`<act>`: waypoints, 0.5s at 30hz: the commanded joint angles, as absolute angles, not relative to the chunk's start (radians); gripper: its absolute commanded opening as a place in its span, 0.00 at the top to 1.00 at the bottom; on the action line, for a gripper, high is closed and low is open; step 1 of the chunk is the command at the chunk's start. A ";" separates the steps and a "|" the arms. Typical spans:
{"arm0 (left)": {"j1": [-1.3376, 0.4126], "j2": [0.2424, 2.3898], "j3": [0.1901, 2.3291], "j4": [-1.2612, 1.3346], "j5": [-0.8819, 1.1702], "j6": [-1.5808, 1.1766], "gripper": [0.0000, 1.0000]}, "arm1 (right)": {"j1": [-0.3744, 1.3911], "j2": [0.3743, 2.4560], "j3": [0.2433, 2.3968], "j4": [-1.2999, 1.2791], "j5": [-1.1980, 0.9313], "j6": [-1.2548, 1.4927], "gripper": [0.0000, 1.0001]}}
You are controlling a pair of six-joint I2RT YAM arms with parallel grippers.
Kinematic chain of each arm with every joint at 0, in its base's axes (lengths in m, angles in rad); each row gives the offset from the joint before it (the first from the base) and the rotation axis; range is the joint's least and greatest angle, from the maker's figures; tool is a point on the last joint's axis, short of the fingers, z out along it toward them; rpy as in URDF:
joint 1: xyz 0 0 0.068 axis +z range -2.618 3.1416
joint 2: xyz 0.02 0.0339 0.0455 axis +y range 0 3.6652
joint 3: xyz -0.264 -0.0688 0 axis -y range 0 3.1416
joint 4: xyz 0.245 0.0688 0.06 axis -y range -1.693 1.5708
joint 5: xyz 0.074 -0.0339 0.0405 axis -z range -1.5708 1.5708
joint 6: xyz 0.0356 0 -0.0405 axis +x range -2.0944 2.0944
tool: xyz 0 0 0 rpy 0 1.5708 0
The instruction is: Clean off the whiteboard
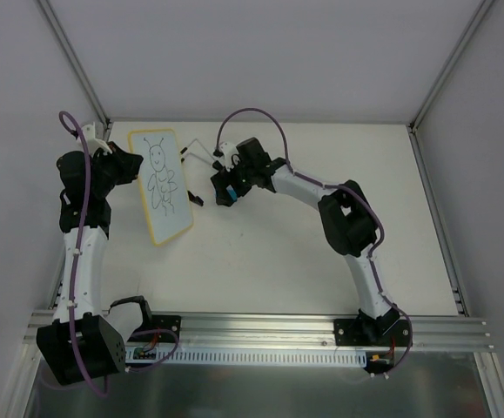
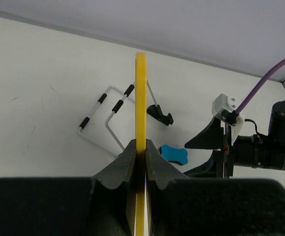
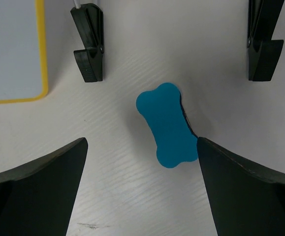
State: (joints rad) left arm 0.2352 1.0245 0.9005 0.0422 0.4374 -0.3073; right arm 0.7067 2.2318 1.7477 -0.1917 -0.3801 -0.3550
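Left pincer is pinching the whiteboard by its yellow edge, over at the back left of the surface, with the bug doodle facing the top camera. Right pincer is spread wide, hanging over the blue eraser near the board.

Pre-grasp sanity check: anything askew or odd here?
Eraser lies skewed and off-centre under the open right gripper, close to one finger. Nothing else stands out.
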 commanded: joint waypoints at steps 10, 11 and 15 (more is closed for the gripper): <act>0.230 0.983 0.939 0.095 0.452 -0.296 1.00 | 0.719 2.358 1.974 -0.360 -0.344 -0.287 0.16; 0.230 0.985 0.942 0.094 0.456 -0.296 1.00 | 0.722 2.364 1.974 -0.371 -0.347 -0.287 0.17; 0.230 0.983 0.942 0.092 0.459 -0.295 1.00 | 0.733 2.370 1.945 -0.393 -0.347 -0.288 0.21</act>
